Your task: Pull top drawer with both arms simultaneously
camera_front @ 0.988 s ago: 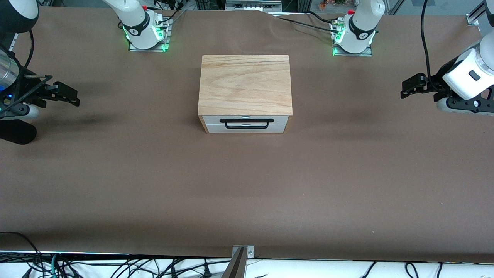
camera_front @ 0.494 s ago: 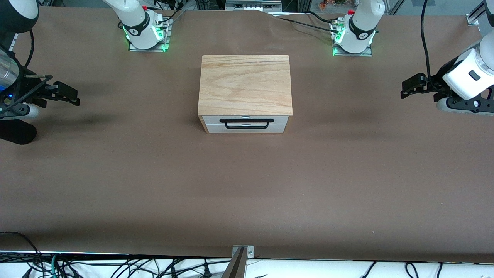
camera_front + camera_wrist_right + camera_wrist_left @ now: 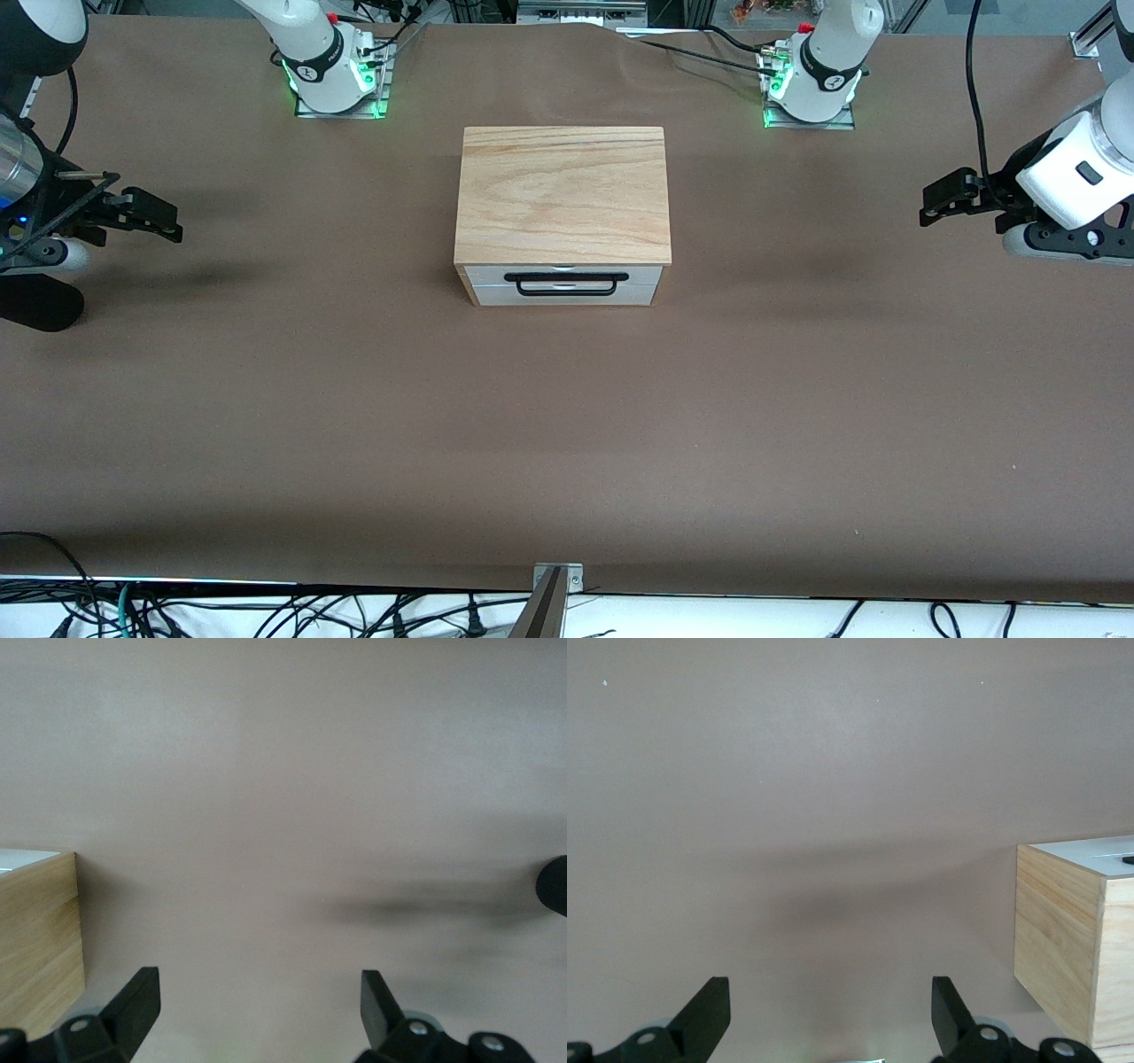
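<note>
The wooden cabinet [image 3: 563, 195] stands mid-table, its front facing the front camera. The top drawer [image 3: 642, 274] is pushed in, its white panel just under the grained top, with the black bar handle [image 3: 565, 277] across it. My left gripper [image 3: 937, 200] hangs open and empty over the bare table toward the left arm's end, well apart from the cabinet. My right gripper [image 3: 158, 219] hangs open and empty over the table toward the right arm's end. In the left wrist view, the open left gripper [image 3: 831, 1010] has the cabinet's side [image 3: 1059, 921] off to one edge. The right gripper [image 3: 261, 1001] likewise sees the cabinet [image 3: 40, 939].
A second white drawer front [image 3: 642, 295] sits below the top one. Brown table covering [image 3: 567, 425] stretches wide around the cabinet. The arm bases [image 3: 332, 75] [image 3: 811, 84] stand farther from the front camera than the cabinet. Cables [image 3: 266, 611] lie past the table's near edge.
</note>
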`<state>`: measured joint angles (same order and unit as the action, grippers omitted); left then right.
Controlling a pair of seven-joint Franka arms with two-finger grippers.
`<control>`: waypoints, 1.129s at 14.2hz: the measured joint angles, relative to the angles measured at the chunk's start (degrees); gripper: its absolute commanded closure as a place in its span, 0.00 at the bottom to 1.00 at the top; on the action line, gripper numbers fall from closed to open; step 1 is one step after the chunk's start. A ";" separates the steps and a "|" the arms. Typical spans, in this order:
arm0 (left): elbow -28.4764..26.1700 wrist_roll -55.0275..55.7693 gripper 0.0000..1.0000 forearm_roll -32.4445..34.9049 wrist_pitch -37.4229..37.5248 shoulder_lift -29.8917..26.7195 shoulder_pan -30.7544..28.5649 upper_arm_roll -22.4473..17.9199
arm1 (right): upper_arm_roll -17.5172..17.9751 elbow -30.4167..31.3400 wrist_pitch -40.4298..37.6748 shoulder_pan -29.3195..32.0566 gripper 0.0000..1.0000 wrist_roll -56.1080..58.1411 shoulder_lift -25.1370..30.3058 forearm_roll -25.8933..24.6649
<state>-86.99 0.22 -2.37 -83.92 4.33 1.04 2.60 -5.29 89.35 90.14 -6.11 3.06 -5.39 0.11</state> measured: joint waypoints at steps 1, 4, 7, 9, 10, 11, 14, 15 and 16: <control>0.00 0.00 0.00 0.00 0.00 0.00 0.00 0.00 | 0.00 0.00 -0.01 0.00 0.00 0.00 0.00 0.00; 0.00 0.00 0.00 0.00 0.00 0.00 0.00 0.00 | -0.02 0.00 -0.04 0.00 0.00 -0.02 0.00 0.00; 0.00 0.00 0.00 0.00 0.00 0.00 0.00 0.00 | -0.03 0.00 -0.06 0.01 0.00 -0.02 0.00 0.00; 0.00 0.00 0.00 0.00 0.00 0.09 0.00 0.01 | -0.03 0.00 -0.06 0.01 0.00 -0.02 -0.01 0.00; -0.01 0.00 0.00 0.00 0.00 0.23 0.00 0.02 | -0.03 0.00 -0.06 0.02 0.00 -0.03 -0.02 0.00; -0.02 0.00 0.00 0.00 0.00 0.51 0.00 0.04 | -0.03 0.00 -0.06 0.00 0.00 -0.03 -0.04 0.00; -0.06 0.00 0.00 0.00 0.00 2.38 0.01 0.41 | 0.08 0.01 -0.12 -0.13 0.00 -0.01 -0.43 0.03; -0.07 0.00 0.00 -0.01 -0.02 3.33 0.04 0.82 | 0.16 0.02 -0.16 -0.18 0.00 0.02 -0.79 0.11; -0.08 -0.06 0.00 -0.01 -0.09 4.39 0.05 1.66 | 0.31 0.06 -0.22 -0.20 0.00 0.04 -1.40 0.47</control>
<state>-87.07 0.16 -2.38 -84.01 8.73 1.09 4.26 -4.98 89.41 89.92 -6.31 3.10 -6.79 0.57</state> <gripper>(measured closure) 0.000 0.000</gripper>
